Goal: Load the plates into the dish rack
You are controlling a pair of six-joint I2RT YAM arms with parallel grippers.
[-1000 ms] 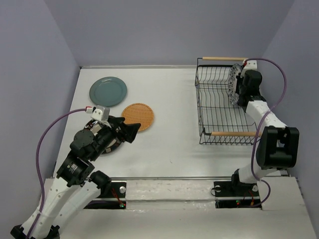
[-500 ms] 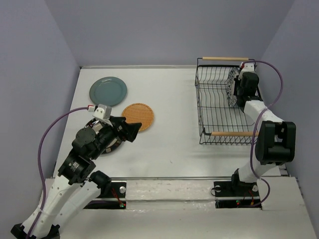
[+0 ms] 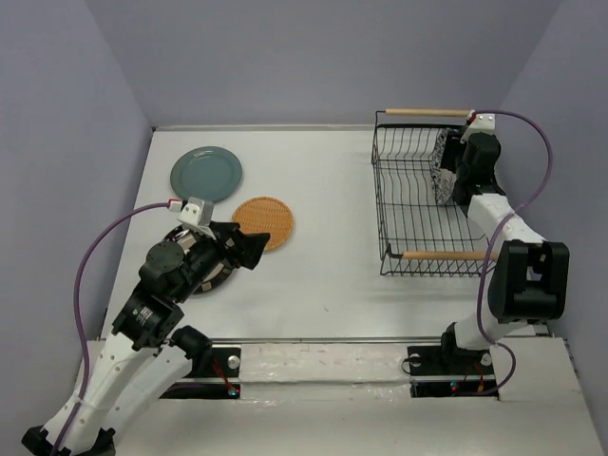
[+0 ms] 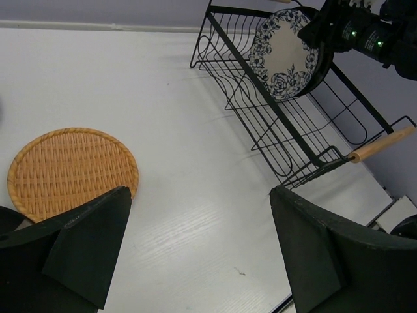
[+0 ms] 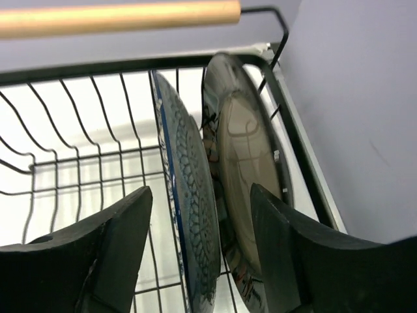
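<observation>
- Over at the far right corner of the black wire dish rack (image 3: pixel 418 214), the right hand (image 5: pixel 202 190) is spread wide, released, gripping nothing.
- Between its fingers the white plate with blue floral pattern (image 5: pixel 190 215) stands on edge in the tines.
- Just beside it, toward the rack's right wall, stands a dark striped-rimmed plate with a cream centre (image 5: pixel 247 163).
- A light wooden rod handle (image 5: pixel 117 18) runs across above both plates.
- The left hand (image 4: pixel 200 195) hangs open over the white tabletop (image 4: pixel 195 130), nothing in it.
- The round woven orange-tan plate (image 4: pixel 71 171) lies flat just beside one of its fingers.
- The plain teal plate (image 3: pixel 206 174) lies flat farther back, and a dark-rimmed plate (image 3: pixel 221 274) sits mostly hidden under the left arm.
</observation>
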